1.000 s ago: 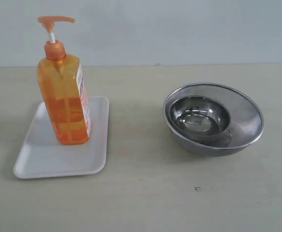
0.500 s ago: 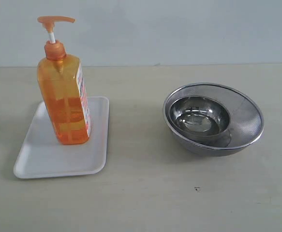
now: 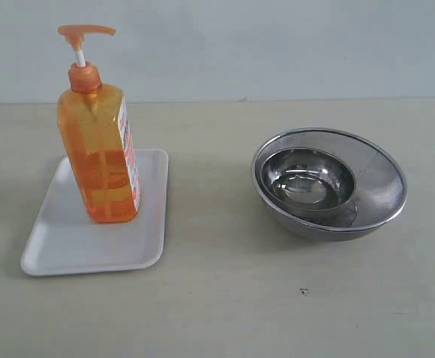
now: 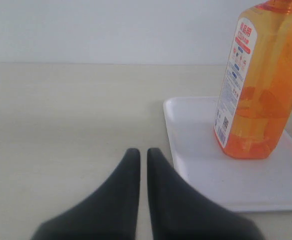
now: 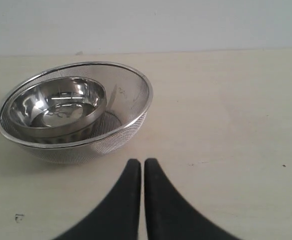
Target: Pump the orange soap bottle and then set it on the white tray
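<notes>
Orange soap bottle (image 3: 101,164) upright on white tray (image 3: 75,250), near middle, left hand (image 4: 142,152), right hand (image 5: 142,162) closed, empty

A round steel mesh bowl (image 3: 382,183) stands on the right part of the beige table (image 3: 224,313). A smaller shiny steel bowl (image 3: 310,179) sits inside it, nearer its left side. A tiny dark mark (image 3: 304,291) lies on the table before them. Behind is a pale wall (image 3: 277,45).
</notes>
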Tool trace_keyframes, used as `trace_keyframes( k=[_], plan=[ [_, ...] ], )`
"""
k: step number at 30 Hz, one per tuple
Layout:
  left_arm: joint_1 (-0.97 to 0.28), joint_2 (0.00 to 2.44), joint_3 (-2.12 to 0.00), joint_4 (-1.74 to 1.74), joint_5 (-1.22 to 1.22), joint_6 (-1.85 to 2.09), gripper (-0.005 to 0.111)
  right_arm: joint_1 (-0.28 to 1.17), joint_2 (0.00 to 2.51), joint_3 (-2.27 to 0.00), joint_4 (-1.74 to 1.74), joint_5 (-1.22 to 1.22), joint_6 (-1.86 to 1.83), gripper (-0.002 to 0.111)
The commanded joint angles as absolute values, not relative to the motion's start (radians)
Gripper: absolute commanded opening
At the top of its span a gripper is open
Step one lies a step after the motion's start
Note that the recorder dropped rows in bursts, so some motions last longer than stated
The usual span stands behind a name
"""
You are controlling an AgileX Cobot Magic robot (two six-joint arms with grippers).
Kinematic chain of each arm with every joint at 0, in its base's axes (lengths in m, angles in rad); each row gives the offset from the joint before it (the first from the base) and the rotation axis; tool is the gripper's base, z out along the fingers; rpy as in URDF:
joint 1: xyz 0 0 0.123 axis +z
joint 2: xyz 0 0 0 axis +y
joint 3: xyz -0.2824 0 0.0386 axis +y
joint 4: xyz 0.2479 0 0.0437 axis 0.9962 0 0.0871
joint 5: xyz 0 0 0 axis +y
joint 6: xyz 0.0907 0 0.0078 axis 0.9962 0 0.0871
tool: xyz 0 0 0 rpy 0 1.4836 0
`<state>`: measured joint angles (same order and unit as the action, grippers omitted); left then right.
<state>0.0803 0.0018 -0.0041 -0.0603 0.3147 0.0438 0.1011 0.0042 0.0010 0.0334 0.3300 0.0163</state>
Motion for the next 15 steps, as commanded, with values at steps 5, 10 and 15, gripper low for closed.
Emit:
trace_keyframes(
  k=[5, 10, 15],
  plan=[
    [0.075, 0.000, 0.000, -0.070, 0.314, 0.038, 0.005, 0.099, 0.000, 0.000, 0.024, 0.330, -0.010, 0.000],
    [0.075, 0.000, 0.000, -0.070, 0.314, 0.038, 0.005, 0.099, 0.000, 0.000, 0.024, 0.343, -0.010, 0.000],
    [0.075, 0.000, 0.000, -0.070, 0.314, 0.038, 0.005, 0.099, 0.000, 0.000, 0.024, 0.349, -0.010, 0.000]
  ],
)
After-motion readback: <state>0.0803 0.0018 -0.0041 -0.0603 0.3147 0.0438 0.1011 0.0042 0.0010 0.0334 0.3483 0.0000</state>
